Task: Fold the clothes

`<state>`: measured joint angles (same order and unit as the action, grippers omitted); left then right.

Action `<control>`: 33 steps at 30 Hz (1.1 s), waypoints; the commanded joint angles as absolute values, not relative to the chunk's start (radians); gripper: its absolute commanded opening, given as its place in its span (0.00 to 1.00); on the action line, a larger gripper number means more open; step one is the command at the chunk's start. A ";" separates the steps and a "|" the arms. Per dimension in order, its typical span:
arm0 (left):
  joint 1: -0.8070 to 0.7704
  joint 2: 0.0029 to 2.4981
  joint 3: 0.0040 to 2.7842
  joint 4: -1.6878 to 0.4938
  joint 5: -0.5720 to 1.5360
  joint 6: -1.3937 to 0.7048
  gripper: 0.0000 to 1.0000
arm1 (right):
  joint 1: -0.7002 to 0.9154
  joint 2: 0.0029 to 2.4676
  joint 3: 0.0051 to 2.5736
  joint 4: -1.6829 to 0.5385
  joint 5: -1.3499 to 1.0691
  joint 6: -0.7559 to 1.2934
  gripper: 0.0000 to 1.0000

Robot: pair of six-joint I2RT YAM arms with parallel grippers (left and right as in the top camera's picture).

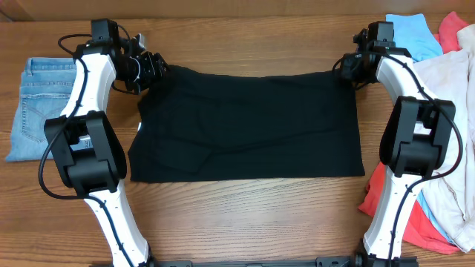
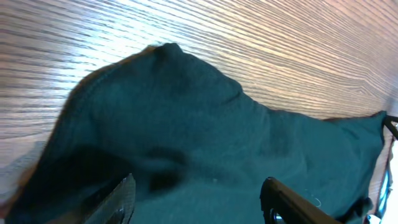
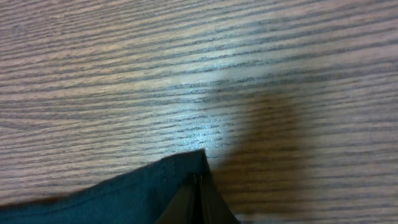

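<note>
Coral cloth [image 1: 390, 211] lies nearest, at about 4 o'clock on the wooden surface [image 1: 245, 215]. It sits just beside the base of the right arm [image 1: 415, 141] and is partly tucked under a cream garment [image 1: 454, 111] heaped at 3 o'clock.

The black T-shirt [image 1: 249, 122] is spread flat over the middle as a rough rectangle. Its near hem runs almost straight from 7 to 5 o'clock. At 9 o'clock a pair of blue jeans [image 1: 33, 104] lies flat, apart from the shirt, with the left arm [image 1: 85, 141] standing between the two.

The left jaws sit at the shirt's far corner at 11 o'clock. In the wrist view their fingers [image 2: 121, 198] stand wide apart, with rumpled black cloth lying between and beyond them, not pinched. The right jaws sit at the other far corner, at 1 o'clock. Their fingers [image 3: 214, 211] are pressed together on the cloth's very corner, and its tip pokes out over bare wood.

Farthest off, at 2 o'clock by the surface's edge, are a light blue garment [image 1: 412, 33] and another coral piece [image 1: 453, 28].
</note>
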<state>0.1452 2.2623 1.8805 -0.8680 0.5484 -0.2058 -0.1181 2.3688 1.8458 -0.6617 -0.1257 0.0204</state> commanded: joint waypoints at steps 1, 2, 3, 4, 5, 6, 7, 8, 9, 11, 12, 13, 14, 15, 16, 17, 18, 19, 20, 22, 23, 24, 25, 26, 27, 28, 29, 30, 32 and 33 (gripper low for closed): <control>0.143 2.271 1.901 -0.867 0.525 -0.191 0.68 | -0.123 2.385 1.866 -0.667 -0.135 0.033 0.04; 0.143 2.271 1.901 -0.867 0.524 -0.191 0.68 | -0.123 2.385 1.869 -0.667 -0.135 0.033 0.11; 0.144 2.271 1.901 -0.867 0.524 -0.191 0.68 | -0.123 2.385 1.873 -0.667 -0.136 0.033 0.29; 0.144 2.271 1.901 -0.867 0.524 -0.191 0.68 | -0.124 2.384 1.876 -0.667 -0.136 0.033 0.34; 0.144 2.271 1.901 -0.867 0.524 -0.191 0.68 | -0.124 2.384 1.880 -0.667 -0.141 0.033 0.39; 0.144 2.271 1.901 -0.867 0.524 -0.191 0.68 | -0.124 2.385 1.883 -0.667 -0.150 0.033 0.47; 0.144 2.271 1.901 -0.867 0.524 -0.191 0.68 | -0.124 2.385 1.885 -0.666 -0.162 0.033 0.53; 0.144 2.271 1.901 -0.867 0.524 -0.191 0.68 | -0.124 2.385 1.888 -0.662 -0.186 0.033 0.54; 0.144 2.271 1.901 -0.867 0.524 -0.191 0.68 | -0.124 2.385 1.888 -0.658 -0.201 0.033 0.54; 0.143 2.271 1.901 -0.867 0.524 -0.191 0.68 | -0.120 2.385 1.887 -0.656 -0.207 0.034 0.52; 0.143 2.271 1.901 -0.867 0.524 -0.191 0.68 | -0.118 2.385 1.886 -0.657 -0.206 0.034 0.52; 0.143 2.271 1.901 -0.867 0.524 -0.191 0.68 | -0.114 2.385 1.884 -0.657 -0.205 0.034 0.51; 0.143 2.271 1.901 -0.867 0.524 -0.191 0.68 | -0.110 2.385 1.880 -0.656 -0.197 0.034 0.51; 0.143 2.271 1.901 -0.867 0.524 -0.191 0.68 | -0.105 2.385 1.875 -0.651 -0.181 0.035 0.51; 0.143 2.271 1.901 -0.867 0.524 -0.191 0.68 | -0.099 2.385 1.870 -0.648 -0.162 0.035 0.51; 0.143 2.271 1.901 -0.867 0.524 -0.191 0.68 | -0.096 2.386 1.868 -0.648 -0.141 0.040 0.51; 0.143 2.271 1.901 -0.867 0.524 -0.191 0.68 | -0.093 2.389 1.866 -0.648 -0.115 0.054 0.51; 0.143 2.271 1.901 -0.867 0.524 -0.191 0.68 | -0.090 2.393 1.866 -0.648 -0.082 0.068 0.51; 0.143 2.271 1.901 -0.867 0.524 -0.191 0.68 | -0.089 2.397 1.866 -0.648 -0.065 0.084 0.51; 0.143 2.271 1.901 -0.867 0.524 -0.191 0.68 | -0.089 2.406 1.865 -0.648 -0.061 0.106 0.47; 0.143 2.271 1.901 -0.868 0.524 -0.191 0.68 | -0.089 2.410 1.865 -0.648 -0.065 0.110 0.45; 0.143 2.271 1.901 -0.867 0.524 -0.190 0.68 | -0.088 2.417 1.865 -0.649 -0.071 0.118 0.44; 0.143 2.271 1.901 -0.868 0.524 -0.190 0.68 | -0.086 2.424 1.865 -0.652 -0.072 0.129 0.44; 0.143 2.271 1.901 -0.867 0.524 -0.190 0.68 | -0.084 2.432 1.865 -0.653 -0.073 0.132 0.44; 0.143 2.271 1.901 -0.867 0.524 -0.190 0.68 | -0.080 2.439 1.865 -0.658 -0.080 0.131 0.44; 0.143 2.271 1.901 -0.867 0.524 -0.190 0.68 | -0.076 2.447 1.865 -0.661 -0.081 0.131 0.44; 0.143 2.271 1.901 -0.867 0.524 -0.190 0.68 | -0.072 2.450 1.865 -0.665 -0.079 0.131 0.42; 0.143 2.271 1.901 -0.867 0.524 -0.190 0.68 | -0.067 2.455 1.865 -0.667 -0.079 0.131 0.37; 0.143 2.271 1.901 -0.870 0.524 -0.190 0.68 | -0.060 2.455 1.865 -0.666 -0.079 0.131 0.22; 0.143 2.271 1.901 -0.871 0.524 -0.190 0.68 | -0.058 2.455 1.866 -0.664 -0.079 0.132 0.18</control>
<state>0.1452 2.2623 1.8805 -0.8684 0.5304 -0.2058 -0.0807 2.3894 1.8721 -0.6533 -0.0708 0.1154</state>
